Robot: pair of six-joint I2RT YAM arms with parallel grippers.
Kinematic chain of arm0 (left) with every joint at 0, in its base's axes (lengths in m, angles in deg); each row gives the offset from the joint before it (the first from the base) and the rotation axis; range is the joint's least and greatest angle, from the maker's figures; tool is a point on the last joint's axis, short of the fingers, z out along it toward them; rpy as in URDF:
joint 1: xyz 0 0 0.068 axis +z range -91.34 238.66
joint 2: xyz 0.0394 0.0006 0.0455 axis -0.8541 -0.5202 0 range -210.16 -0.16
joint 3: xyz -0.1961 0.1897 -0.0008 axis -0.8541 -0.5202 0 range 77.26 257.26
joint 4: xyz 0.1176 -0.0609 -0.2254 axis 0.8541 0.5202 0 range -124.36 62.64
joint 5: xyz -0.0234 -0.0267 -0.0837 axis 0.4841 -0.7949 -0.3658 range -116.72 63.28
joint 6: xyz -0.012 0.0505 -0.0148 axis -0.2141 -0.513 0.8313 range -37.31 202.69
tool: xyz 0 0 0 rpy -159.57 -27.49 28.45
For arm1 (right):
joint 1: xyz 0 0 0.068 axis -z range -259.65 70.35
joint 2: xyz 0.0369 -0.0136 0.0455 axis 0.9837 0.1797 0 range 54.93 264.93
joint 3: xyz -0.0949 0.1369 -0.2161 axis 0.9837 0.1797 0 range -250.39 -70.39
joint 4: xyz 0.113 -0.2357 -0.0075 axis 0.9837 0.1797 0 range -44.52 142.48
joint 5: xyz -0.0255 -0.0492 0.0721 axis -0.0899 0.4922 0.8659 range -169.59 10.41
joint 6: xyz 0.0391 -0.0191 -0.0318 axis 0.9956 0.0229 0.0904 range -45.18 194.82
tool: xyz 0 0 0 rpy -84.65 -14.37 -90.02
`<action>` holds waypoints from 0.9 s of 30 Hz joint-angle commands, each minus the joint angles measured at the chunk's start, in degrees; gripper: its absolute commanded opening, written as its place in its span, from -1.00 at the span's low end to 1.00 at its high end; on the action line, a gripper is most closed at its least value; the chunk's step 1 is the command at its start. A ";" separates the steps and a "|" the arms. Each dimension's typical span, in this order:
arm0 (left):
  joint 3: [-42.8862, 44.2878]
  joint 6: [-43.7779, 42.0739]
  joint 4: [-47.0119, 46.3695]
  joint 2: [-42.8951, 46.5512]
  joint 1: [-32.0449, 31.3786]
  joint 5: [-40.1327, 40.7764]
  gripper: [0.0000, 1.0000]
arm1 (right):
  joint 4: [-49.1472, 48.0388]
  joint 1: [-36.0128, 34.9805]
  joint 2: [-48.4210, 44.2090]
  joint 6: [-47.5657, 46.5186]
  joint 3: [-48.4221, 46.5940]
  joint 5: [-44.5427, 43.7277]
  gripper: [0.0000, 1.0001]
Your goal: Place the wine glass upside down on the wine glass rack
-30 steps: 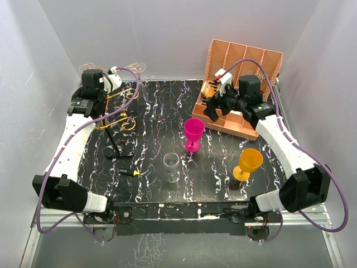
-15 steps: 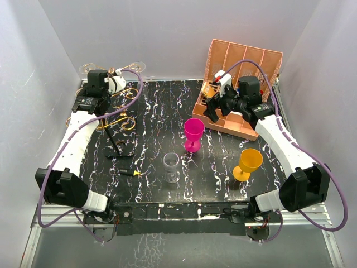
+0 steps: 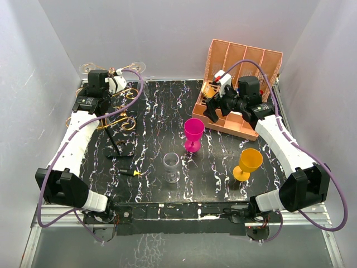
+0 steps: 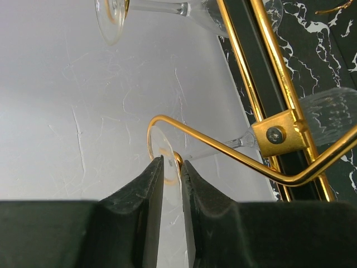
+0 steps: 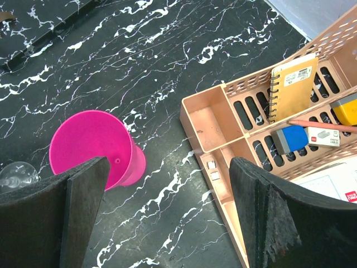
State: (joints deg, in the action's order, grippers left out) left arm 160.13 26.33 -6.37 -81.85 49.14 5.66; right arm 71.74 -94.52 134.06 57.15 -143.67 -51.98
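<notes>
The gold wire wine glass rack [image 3: 120,120] stands at the table's far left. A clear wine glass [image 4: 329,111] hangs on it upside down, its stem in a gold arm [image 4: 223,148] and its round foot [image 4: 163,146] out past the arm's loop. My left gripper [image 4: 171,163] sits at that foot, the jaws a narrow slit apart with the foot's edge loose between them. Another clear glass [image 4: 111,17] hangs higher up. My right gripper [image 5: 167,167] hovers wide open and empty over the table beside a pink glass [image 5: 92,148].
A clear glass [image 3: 172,166], the pink glass [image 3: 193,131] and an orange glass [image 3: 249,162] stand upright on the black marbled table. A salmon-pink organiser [image 3: 245,61] with stationery fills the back right. White walls close in behind and beside the rack.
The left arm shifted a little to the right at the rack, and its jaws have parted slightly from the hanging glass's foot. The right arm has stayed put.
</notes>
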 commanded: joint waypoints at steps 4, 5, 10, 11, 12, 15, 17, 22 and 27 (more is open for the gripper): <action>0.56 0.42 -0.29 1.69 -0.12 0.74 -0.59 | -3.77 0.24 -0.33 -0.10 -0.09 0.56 0.97; 0.47 0.38 -0.31 1.78 -0.15 0.80 -0.58 | -3.83 0.23 -0.31 -0.09 -0.09 0.56 0.97; 0.50 0.34 -0.48 2.18 -0.15 1.00 -0.53 | -3.81 0.20 -0.28 -0.15 -0.10 0.51 0.97; 0.49 0.30 -0.48 2.15 -0.11 1.01 -0.52 | -3.82 0.20 -0.34 -0.17 -0.03 0.53 0.97; 0.45 0.33 -0.50 2.28 -0.14 1.09 -0.51 | -3.83 0.21 -0.30 -0.17 -0.09 0.51 0.97; 0.37 0.20 -0.48 2.60 -0.13 1.11 -0.45 | -3.79 0.23 -0.31 -0.10 -0.11 0.59 0.97; 0.23 0.20 -0.40 2.80 -0.11 1.11 -0.43 | -3.81 0.21 -0.32 -0.15 -0.08 0.55 0.97; -0.46 -0.14 -0.17 3.03 -0.11 1.11 -0.38 | -3.82 0.28 -0.32 -0.18 -0.02 0.46 0.97; -0.69 -0.10 0.03 3.03 -0.15 0.94 -0.20 | -3.74 0.44 -0.38 -0.17 -0.01 0.57 0.97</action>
State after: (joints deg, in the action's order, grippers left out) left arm 159.76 26.13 -6.44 -81.66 49.14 5.79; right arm 71.28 -94.52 134.06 57.12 -143.67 -51.98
